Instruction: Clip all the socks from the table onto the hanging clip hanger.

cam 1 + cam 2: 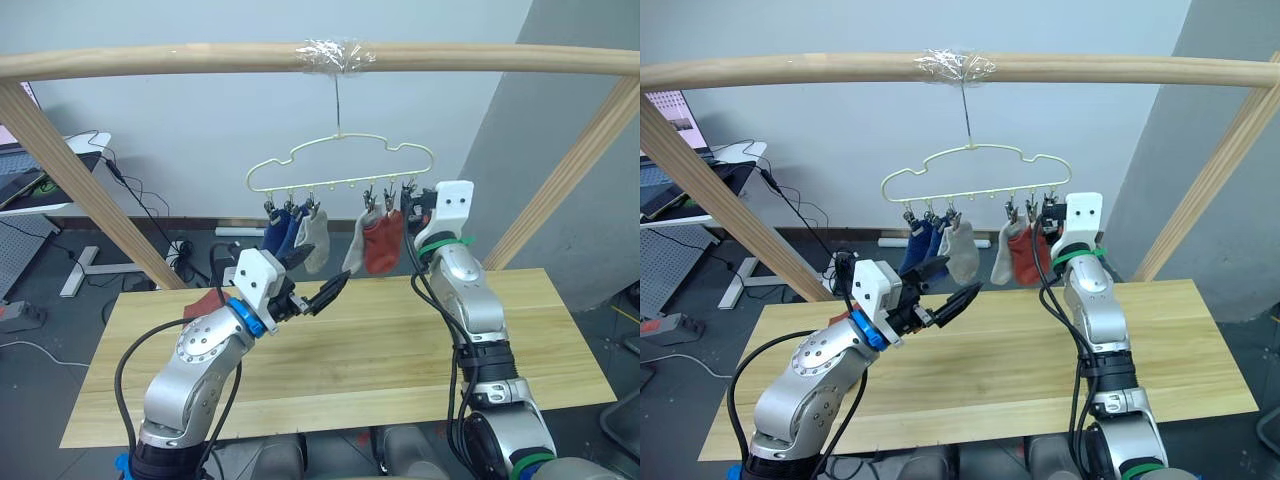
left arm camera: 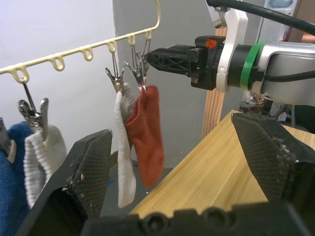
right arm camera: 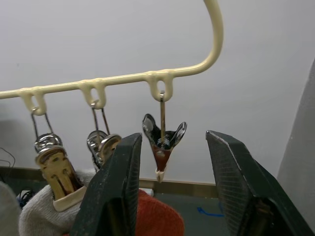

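A: Right end effector?
B: Raised at the outer end of the clip hanger, fingers apart, nothing gripped. The end clip sits between its two fingers, bare, no sock in it.

A: Left end effector?
B: Fingers apart too, empty, held above the desk, below and in front of the hung socks.

A: What's clipped?
B: Five socks. Above the left end effector: two blue socks and a light grey sock. Just beside the right end effector, towards the left one: another light grey sock, then a rust-red sock, touching each other. The rust-red one hangs on the clip next to the bare end clip.

A: Sixth sock?
B: Second rust-red sock lies on the desk, behind the left end effector, near the desk's far left edge, partly hidden by the left arm.

A: Hanger mount?
B: Hook goes up to a wooden pole, clear tape wrapped where it hangs.

A: Background?
B: Grey wall, cables on the floor, a white desk far beyond the left end effector.
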You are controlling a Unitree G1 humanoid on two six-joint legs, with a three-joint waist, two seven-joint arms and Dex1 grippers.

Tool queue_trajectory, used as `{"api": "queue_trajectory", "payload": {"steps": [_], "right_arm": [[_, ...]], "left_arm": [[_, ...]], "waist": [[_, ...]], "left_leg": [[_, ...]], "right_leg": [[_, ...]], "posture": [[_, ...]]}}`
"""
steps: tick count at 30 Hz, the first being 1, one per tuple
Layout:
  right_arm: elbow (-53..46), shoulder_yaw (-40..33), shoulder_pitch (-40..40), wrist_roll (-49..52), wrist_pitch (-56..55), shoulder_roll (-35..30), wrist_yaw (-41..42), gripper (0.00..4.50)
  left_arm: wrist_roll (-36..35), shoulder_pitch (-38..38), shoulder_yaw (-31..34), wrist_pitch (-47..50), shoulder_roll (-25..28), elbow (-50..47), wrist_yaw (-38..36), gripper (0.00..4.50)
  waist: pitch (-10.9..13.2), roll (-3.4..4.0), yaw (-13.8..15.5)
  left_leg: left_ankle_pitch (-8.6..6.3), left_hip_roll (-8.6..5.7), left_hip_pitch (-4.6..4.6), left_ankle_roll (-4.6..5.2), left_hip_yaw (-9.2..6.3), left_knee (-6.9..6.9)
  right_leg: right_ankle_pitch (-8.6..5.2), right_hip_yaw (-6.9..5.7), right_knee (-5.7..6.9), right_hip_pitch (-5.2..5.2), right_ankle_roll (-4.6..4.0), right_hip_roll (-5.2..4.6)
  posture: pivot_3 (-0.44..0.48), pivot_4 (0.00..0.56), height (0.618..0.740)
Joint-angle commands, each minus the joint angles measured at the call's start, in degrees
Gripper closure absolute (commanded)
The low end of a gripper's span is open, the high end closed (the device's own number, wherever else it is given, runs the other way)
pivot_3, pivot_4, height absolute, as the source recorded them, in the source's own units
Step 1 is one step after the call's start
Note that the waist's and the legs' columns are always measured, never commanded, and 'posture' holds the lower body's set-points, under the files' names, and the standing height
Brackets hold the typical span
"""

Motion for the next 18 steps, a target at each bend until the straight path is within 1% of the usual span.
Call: {"api": "queue_trajectory", "payload": {"steps": [1,9,18], "right_arm": [[1.13,-0.57,-2.54,-0.25,-2.59,0.18,-0.31,2.35],[5.52,-0.24,-5.14,-0.16,-4.69,1.22,-0.21,2.35],[6.8,-0.09,-6.26,-0.07,-5.23,2.64,-0.32,2.35]], "left_arm": [[-0.91,-0.18,-0.33,-0.34,0.35,-2.74,0.0,0.19],[-0.71,-0.27,-0.38,-0.27,0.68,-2.79,0.12,0.19],[-0.71,-0.15,-0.76,-0.18,0.37,-2.87,0.69,0.19]], "waist": [[0.0,0.0,0.0],[0.0,0.0,0.0],[0.0,0.0,0.03]], "left_leg": [[0.0,0.0,0.0,0.0,0.0,0.0],[0.0,0.0,0.01,0.0,-0.01,0.0],[0.0,0.0,0.01,0.0,-0.01,0.01]], "right_leg": [[0.0,0.0,0.0,0.0,0.0,0.0],[0.0,0.0,0.03,0.0,-0.01,0.0],[0.01,0.0,0.05,0.0,-0.01,0.0]], "posture": [[0.001,0.118,0.74],[0.008,0.121,0.74],[0.013,0.123,0.74]]}}
